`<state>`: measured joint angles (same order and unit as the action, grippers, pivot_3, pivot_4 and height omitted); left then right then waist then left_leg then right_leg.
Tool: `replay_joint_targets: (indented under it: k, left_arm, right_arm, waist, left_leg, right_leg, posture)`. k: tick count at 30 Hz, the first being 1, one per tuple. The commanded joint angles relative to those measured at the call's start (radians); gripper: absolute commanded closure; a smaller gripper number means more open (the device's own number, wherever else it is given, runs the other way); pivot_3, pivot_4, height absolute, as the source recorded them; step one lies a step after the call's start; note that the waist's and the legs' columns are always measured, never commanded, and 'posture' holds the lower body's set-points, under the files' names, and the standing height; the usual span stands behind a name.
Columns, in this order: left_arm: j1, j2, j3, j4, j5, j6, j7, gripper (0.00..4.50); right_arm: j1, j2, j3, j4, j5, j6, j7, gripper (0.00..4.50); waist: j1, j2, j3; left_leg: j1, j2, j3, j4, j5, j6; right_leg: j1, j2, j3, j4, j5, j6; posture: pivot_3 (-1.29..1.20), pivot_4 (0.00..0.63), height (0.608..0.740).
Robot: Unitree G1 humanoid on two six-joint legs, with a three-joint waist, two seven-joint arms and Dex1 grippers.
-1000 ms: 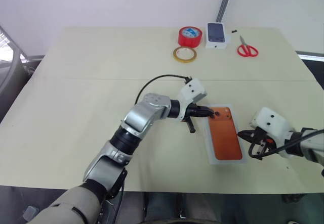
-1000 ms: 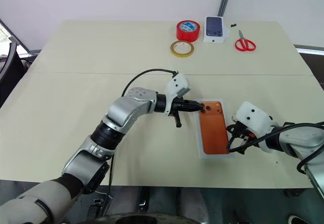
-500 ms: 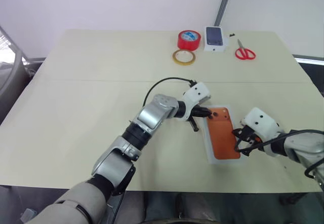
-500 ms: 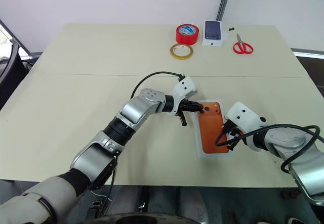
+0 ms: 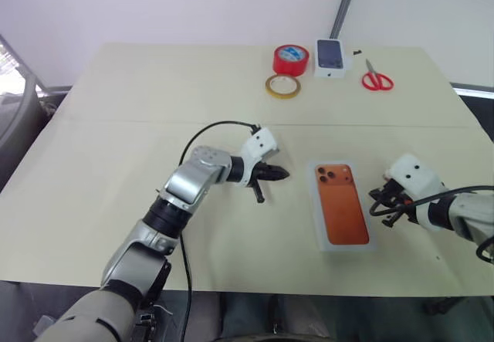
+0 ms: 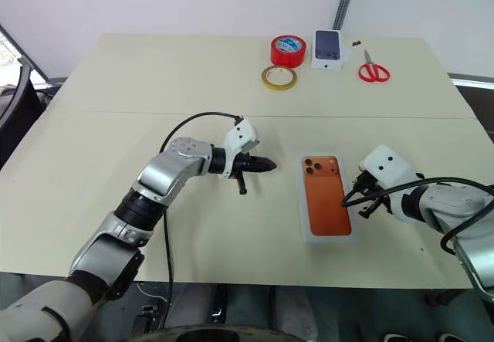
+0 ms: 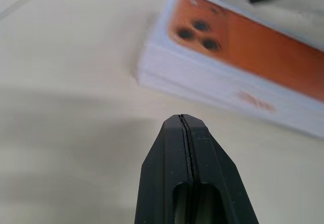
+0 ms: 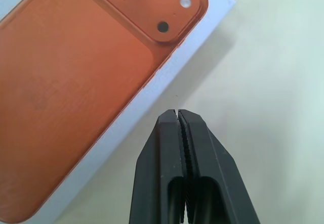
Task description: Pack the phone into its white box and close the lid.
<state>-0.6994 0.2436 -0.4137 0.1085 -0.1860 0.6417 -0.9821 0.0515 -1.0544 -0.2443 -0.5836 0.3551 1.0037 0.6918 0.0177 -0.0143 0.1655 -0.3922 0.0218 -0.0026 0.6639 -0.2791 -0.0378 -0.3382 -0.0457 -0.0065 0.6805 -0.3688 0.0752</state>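
White box (image 5: 341, 215), a rectangular cardboard phone carton with its orange-phone-picture lid (image 6: 325, 203) seated, lies at table centre-right; left gripper (image 5: 282, 175) at its 9 o'clock, right gripper (image 5: 375, 208) at 3, both pressed together, empty, apart: packing looks finished, arms need only retreat.

Beige bench (image 5: 116, 126): closed white box (image 5: 340, 215), red tape (image 5: 290, 59), tan tape ring (image 5: 282, 86), small phone box (image 5: 330, 55), red scissors (image 5: 377, 76).

Silver-grey metal segments with black joint rings make up the left arm, ending in a white wrist housing and a black two-fingered left pincer (image 5: 279, 174). A black cable loops over its forearm. The right pincer (image 6: 356, 196) has a similar white housing, black cables, and perhaps small dark screws.
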Motion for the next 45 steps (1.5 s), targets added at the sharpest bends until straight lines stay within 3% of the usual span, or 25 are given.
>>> replay_joint_targets:
  k: [1,11,20,45]
  left_arm:
    - [0.002,-0.019,-0.052,-0.049,0.006,-0.010,-0.018,4.50]
    - [-0.018,-0.080,-0.163,0.013,0.050,-0.043,-0.029,4.50]
    - [-0.015,-0.128,-0.097,0.000,0.000,-0.014,-0.012,4.50]
    - [0.006,-0.107,-0.088,0.045,0.011,-0.015,-0.009,4.50]
  right_arm:
    - [0.020,-0.026,0.006,0.007,-0.020,-0.018,0.016,4.41]
    - [0.045,0.002,0.077,-0.043,0.000,-0.024,0.038,4.41]
    - [0.043,-0.003,0.041,-0.059,0.018,-0.016,0.060,4.41]
    - [0.054,-0.013,0.017,-0.052,0.004,-0.020,0.059,4.41]
  waist:
    - [-0.003,0.000,0.000]
    - [-0.009,0.000,0.000]
    - [-0.006,0.000,0.000]
    - [-0.006,0.000,0.001]
  left_leg:
    - [0.000,-0.001,0.000,0.000,0.000,0.000]
    - [0.000,0.001,0.000,0.000,0.000,0.001]
    - [0.000,0.001,0.000,0.000,0.000,0.001]
    - [0.000,0.000,-0.001,0.000,0.000,0.001]
  right_leg:
    - [0.000,0.000,0.000,0.000,0.000,0.000]
    - [0.000,0.002,0.000,0.000,0.000,0.000]
    - [0.000,0.001,0.000,0.000,0.000,0.000]
    - [0.000,0.001,0.000,0.000,0.000,0.000]
  posture:
    - [0.00,0.150,0.740]
    - [0.00,0.150,0.740]
    - [0.00,0.150,0.740]
    - [0.00,0.150,0.740]
